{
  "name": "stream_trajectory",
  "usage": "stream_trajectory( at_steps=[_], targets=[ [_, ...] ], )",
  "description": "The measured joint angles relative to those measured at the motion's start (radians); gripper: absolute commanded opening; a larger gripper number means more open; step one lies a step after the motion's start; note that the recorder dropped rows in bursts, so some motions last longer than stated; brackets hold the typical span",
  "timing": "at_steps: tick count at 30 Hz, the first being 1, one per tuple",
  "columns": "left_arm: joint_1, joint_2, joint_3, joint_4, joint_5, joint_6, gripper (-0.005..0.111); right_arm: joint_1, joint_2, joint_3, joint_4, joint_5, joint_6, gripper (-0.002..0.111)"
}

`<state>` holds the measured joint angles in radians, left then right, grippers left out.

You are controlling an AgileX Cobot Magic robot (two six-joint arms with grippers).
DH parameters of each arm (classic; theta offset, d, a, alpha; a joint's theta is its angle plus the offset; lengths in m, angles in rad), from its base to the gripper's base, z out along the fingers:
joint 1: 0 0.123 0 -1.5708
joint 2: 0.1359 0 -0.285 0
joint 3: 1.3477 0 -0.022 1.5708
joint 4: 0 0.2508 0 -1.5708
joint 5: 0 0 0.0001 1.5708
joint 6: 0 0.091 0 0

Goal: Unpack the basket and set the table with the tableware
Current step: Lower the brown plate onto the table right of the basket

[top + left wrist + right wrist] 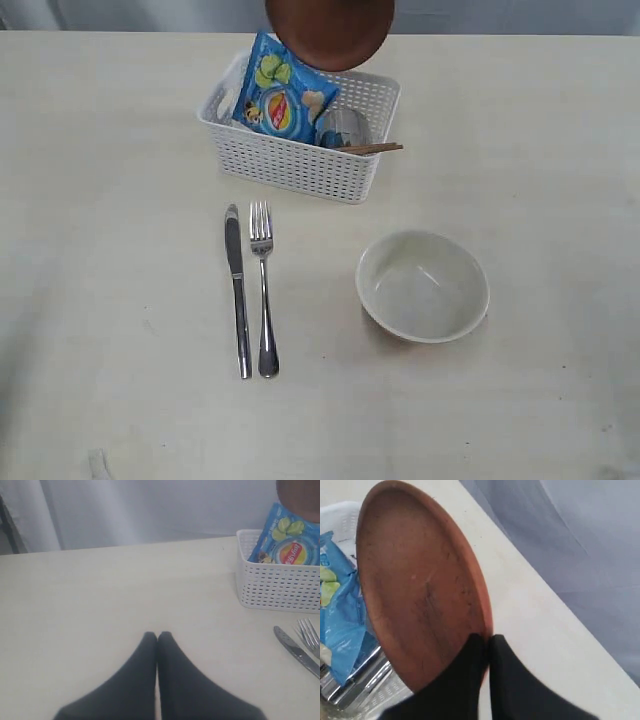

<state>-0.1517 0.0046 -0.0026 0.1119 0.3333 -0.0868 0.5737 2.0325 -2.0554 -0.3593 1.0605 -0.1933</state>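
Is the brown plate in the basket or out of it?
Out: the plate hangs above the basket, its rim pinched in the right gripper.

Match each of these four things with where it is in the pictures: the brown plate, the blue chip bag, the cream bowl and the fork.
Things:
1. brown plate
2. blue chip bag
3. cream bowl
4. fork

Places:
A. lying flat on the table, right beside the knife
B. standing inside the white basket
C. held in the air, pinched at its rim by the right claw
D. upright on the table, apart from the basket

Pairs: 1-C, 2-B, 3-D, 4-A
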Motion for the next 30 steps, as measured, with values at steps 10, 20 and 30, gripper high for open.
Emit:
stream_trajectory(
  at_steps=[10, 20, 30],
  targets=[
    [0.000, 0.000, 0.000, 0.000, 0.000, 0.000, 0.000, -0.229, -0.196, 0.161, 0.033, 0.094, 0.108, -0.001],
    [0.000, 0.000, 0.000, 0.000, 0.000, 0.000, 0.000, -0.515, -0.290, 0.585, 0.298, -0.103, 0.112, -0.001],
    [0.000, 0.000, 0.000, 0.000, 0.000, 0.000, 0.000, -0.581, -0.143, 0.680, 0.647, -0.202, 0.010, -0.001]
  ],
)
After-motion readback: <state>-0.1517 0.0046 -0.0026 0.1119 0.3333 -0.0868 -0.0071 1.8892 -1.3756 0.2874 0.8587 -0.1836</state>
